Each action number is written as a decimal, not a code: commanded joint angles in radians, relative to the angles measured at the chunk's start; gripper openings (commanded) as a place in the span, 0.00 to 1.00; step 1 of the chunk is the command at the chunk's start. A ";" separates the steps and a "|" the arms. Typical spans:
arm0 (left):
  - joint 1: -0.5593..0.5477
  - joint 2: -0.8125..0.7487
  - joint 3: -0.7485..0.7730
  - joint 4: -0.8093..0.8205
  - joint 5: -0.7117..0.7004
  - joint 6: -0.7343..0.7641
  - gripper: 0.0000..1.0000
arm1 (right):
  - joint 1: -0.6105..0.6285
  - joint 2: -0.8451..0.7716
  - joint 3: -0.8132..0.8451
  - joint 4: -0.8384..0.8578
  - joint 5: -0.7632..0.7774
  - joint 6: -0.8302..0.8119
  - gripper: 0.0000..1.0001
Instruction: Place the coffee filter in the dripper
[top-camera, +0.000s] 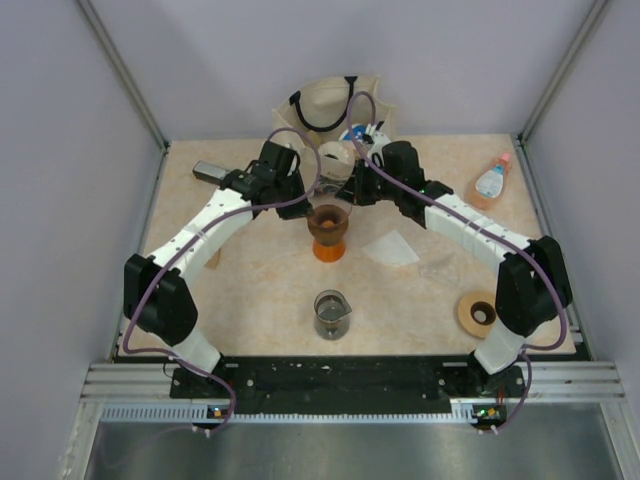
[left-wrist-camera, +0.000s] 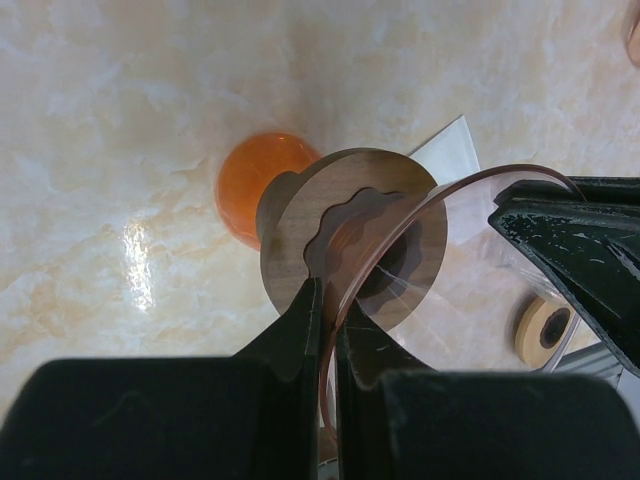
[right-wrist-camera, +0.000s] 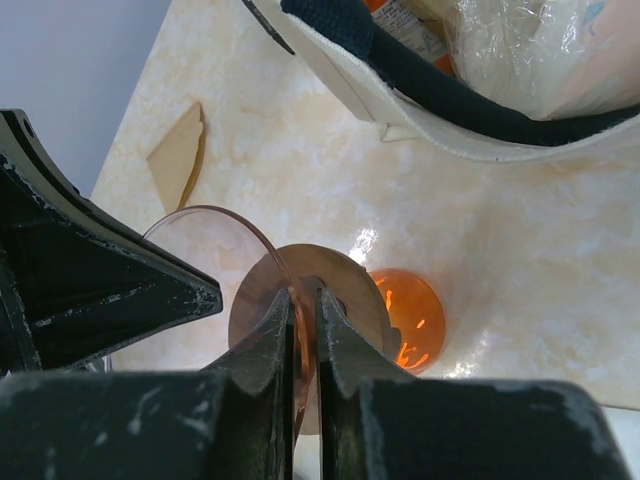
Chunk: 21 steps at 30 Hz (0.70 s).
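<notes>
The dripper (top-camera: 330, 222), a brown cup, sits on an orange stand (top-camera: 328, 250) at the table's middle back. My left gripper (top-camera: 305, 205) is shut on the translucent coffee filter's rim on its left side; the left wrist view shows the rim (left-wrist-camera: 400, 228) pinched between the fingers. My right gripper (top-camera: 355, 195) is shut on the filter's rim on its right side, as the right wrist view shows (right-wrist-camera: 215, 250). A sheet, white and flat, lies on the table just right of the stand, and also shows in the left wrist view (left-wrist-camera: 450, 155).
A glass beaker (top-camera: 331, 312) stands in front of the stand. A tan flat ring (top-camera: 477, 312) lies at the front right. A bottle (top-camera: 490, 182) lies at the back right, a cloth bag (top-camera: 335, 105) at the back. A tan fan-shaped paper (right-wrist-camera: 178, 155) lies left.
</notes>
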 joint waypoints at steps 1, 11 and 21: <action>0.005 0.119 -0.080 -0.210 -0.085 0.028 0.00 | -0.012 0.178 -0.133 -0.279 0.166 -0.014 0.00; 0.002 0.093 -0.043 -0.184 -0.028 0.044 0.00 | -0.012 0.104 -0.061 -0.334 0.191 -0.043 0.00; 0.001 0.079 0.015 -0.149 0.016 0.063 0.00 | -0.012 0.083 0.089 -0.353 0.113 -0.080 0.08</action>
